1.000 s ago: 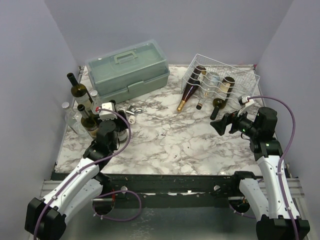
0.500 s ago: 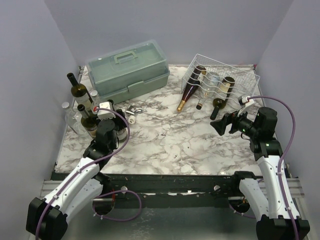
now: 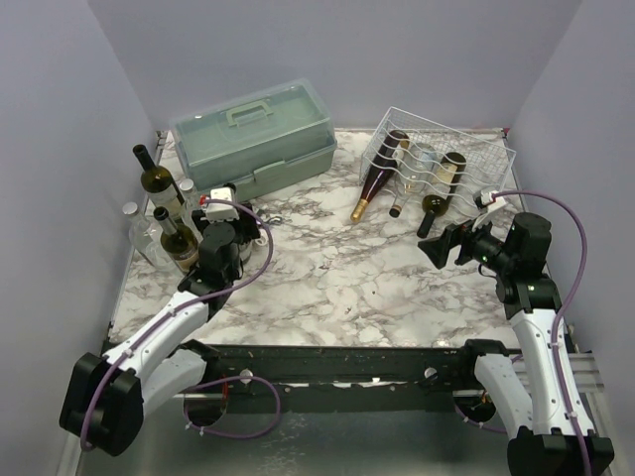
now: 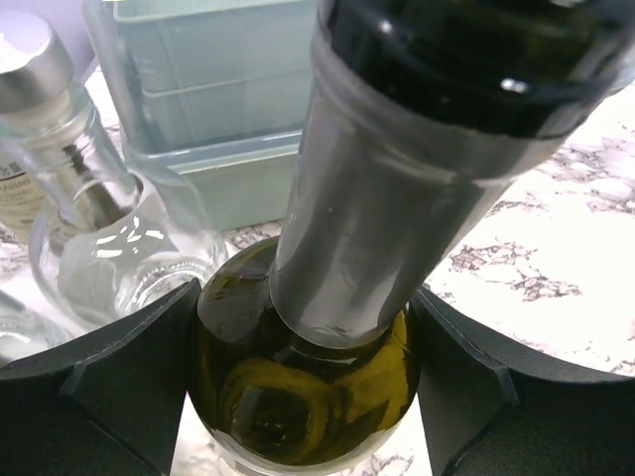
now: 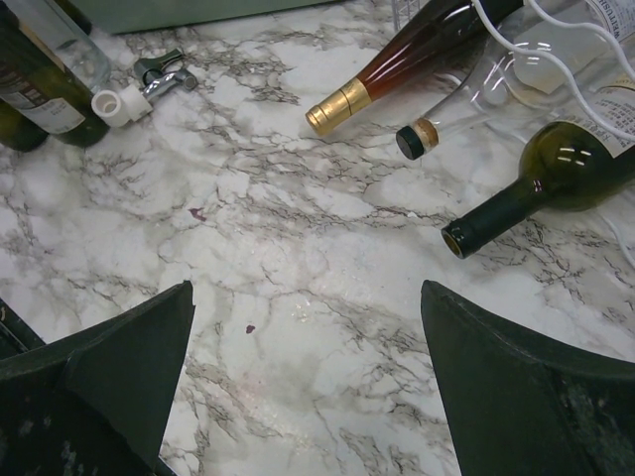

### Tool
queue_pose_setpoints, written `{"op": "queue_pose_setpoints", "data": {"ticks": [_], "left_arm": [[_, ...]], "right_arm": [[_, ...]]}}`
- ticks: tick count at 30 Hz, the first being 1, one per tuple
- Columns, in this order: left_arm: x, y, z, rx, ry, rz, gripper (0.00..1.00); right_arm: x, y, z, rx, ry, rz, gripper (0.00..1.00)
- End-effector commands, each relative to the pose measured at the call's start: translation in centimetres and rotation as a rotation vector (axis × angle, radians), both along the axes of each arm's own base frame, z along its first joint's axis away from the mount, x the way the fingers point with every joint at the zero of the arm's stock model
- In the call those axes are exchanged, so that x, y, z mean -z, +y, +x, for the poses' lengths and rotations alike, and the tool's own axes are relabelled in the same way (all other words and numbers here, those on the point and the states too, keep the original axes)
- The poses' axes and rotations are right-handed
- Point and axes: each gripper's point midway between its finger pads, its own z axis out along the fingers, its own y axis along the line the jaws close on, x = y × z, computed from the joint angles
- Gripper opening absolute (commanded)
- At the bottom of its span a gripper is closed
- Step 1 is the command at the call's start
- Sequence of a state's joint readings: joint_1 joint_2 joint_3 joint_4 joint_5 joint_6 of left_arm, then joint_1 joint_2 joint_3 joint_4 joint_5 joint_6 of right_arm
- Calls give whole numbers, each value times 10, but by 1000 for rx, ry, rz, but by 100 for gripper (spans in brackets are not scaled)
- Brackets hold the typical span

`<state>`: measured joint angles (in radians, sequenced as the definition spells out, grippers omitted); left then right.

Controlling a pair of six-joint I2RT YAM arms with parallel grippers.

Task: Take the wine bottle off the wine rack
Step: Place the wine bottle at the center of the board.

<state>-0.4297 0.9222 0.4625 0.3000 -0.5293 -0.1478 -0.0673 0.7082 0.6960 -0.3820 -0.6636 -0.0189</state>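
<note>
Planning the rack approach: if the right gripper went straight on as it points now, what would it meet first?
Probably the bare marble table, though depth is unclear. The right gripper is open, and the dark green bottle, nearest, lies right of its line.

left gripper (image 4: pixel 303 337) moved forward, nearer toolbox (image 3: pixel 253 139)
</note>
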Motion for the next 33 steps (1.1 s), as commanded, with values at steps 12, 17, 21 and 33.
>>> {"op": "queue_pose_setpoints", "data": {"ticks": [12,17,21,33], "left_arm": [[-56,-16,50,51,-213,-148,0],[-50,-16,52,59,-209,-181,0],[-45,-13,50,50,-201,-182,11],[-38,-5,41,22,-186,-161,45]], "right_arm": [[-2,-5,4,26,-31,-14,100],[-1,-6,4,28,-31,-15,100],[-1,-6,4,27,-30,-14,100],[-2,-6,4,25,-32,-14,100]]}}
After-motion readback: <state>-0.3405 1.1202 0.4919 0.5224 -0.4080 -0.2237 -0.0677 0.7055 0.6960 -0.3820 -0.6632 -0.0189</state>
